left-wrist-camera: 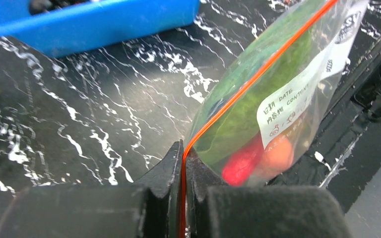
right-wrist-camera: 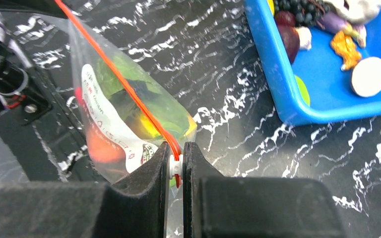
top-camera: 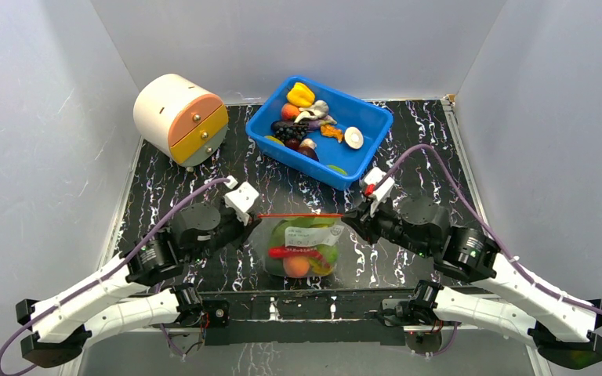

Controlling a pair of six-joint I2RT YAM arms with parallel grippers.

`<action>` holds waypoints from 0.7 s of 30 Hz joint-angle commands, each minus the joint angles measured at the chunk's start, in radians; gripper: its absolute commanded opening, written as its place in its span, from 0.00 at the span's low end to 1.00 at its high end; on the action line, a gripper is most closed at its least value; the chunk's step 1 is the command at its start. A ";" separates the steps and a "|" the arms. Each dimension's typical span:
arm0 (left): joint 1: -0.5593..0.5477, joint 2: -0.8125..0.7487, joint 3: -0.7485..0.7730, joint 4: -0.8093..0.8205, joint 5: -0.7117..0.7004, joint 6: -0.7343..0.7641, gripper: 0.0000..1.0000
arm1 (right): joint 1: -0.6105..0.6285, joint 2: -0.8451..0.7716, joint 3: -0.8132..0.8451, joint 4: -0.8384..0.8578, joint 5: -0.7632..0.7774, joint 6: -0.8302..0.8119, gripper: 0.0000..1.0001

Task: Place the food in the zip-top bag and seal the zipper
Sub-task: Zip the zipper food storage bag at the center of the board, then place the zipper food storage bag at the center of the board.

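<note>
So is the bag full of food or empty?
It has food in it. Through the clear zip-top bag you can see a red chili, an orange peach and green leaves.

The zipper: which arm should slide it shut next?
Probably the right: the right gripper pinches the zipper at its white slider, while the left gripper only clamps the other end, steadying it.

Clear glossy plastic zip-top bag (top-camera: 306, 235), smooth shiny blue plastic bin (top-camera: 317, 166), glossy black marble-look table (top-camera: 431, 149)
</note>
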 commanded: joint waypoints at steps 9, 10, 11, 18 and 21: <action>0.019 0.091 -0.076 -0.011 0.012 -0.266 0.00 | -0.013 0.097 -0.138 0.319 0.245 -0.088 0.37; 0.018 0.097 -0.073 -0.013 0.000 -0.287 0.00 | -0.013 0.111 -0.132 0.331 0.250 -0.086 0.43; 0.019 0.102 -0.072 -0.016 -0.014 -0.303 0.00 | -0.013 0.123 -0.124 0.339 0.255 -0.082 0.49; 0.023 0.152 -0.035 -0.109 -0.166 -0.368 0.00 | -0.013 0.118 -0.053 0.323 0.299 -0.051 0.98; 0.027 0.181 -0.016 -0.147 -0.258 -0.355 0.00 | -0.013 0.078 -0.031 0.308 0.327 -0.044 0.98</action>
